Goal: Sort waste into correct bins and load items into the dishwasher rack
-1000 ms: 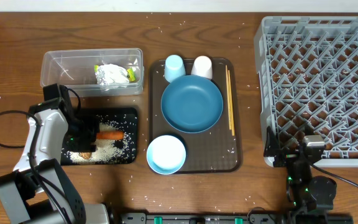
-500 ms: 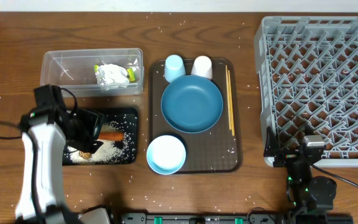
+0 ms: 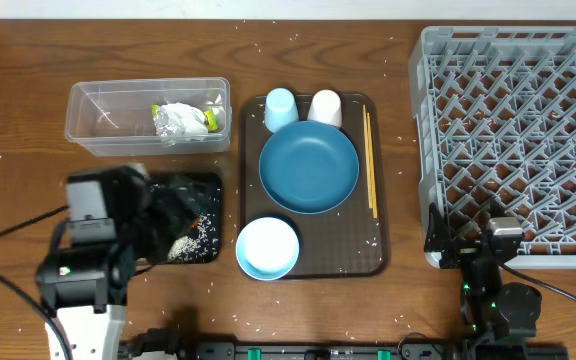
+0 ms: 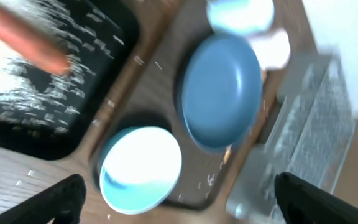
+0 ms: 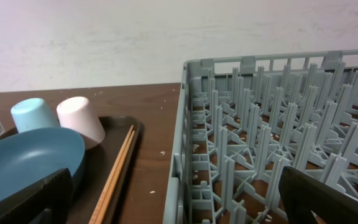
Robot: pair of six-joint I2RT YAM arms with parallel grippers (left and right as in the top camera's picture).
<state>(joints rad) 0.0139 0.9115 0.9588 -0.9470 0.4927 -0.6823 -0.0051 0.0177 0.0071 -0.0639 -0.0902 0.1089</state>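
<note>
Two pincers: left gripper (image 4: 179, 193) and right gripper (image 5: 173, 186) spread wide, empty.
Light-blue round bowl (image 3: 267, 248): near-left corner of the flat brown serving tray (image 3: 348, 245), upright; probably light, stiff, slick.
Bowl rim: likely the safest hold against slipping, one finger inside, one outside.

The worktop (image 3: 28, 60) holds one light-blue cup (image 3: 281, 108), one white cup (image 3: 325, 107), one dark-blue plate (image 3: 308, 168), one light-blue bowl (image 3: 267, 248), two chopsticks (image 3: 370, 165), one carrot (image 4: 27, 37), one wrapper (image 3: 180, 120), one clear tub (image 3: 98, 115), one black tray (image 3: 211, 190), one brown serving tray (image 3: 353, 250) and one grey rack (image 3: 528, 120).
</note>
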